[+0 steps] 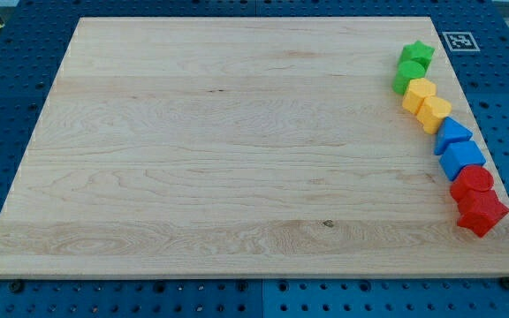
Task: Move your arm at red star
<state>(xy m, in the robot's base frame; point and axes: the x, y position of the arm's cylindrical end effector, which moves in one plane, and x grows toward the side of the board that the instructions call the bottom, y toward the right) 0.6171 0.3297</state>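
The red star (pixel 482 213) lies near the board's right edge, toward the view's bottom right. A red round block (pixel 473 181) touches it just above. Neither my rod nor my tip shows in the camera view, so I cannot place the tip relative to the blocks.
A row of blocks runs up the right edge: two blue blocks (pixel 460 159) (pixel 452 134), two yellow blocks (pixel 434 113) (pixel 419 93), a green block (pixel 407 77) and a green star (pixel 418 54). A wooden board (pixel 219 150) lies on a blue pegboard table. A marker tag (pixel 459 41) sits at the top right.
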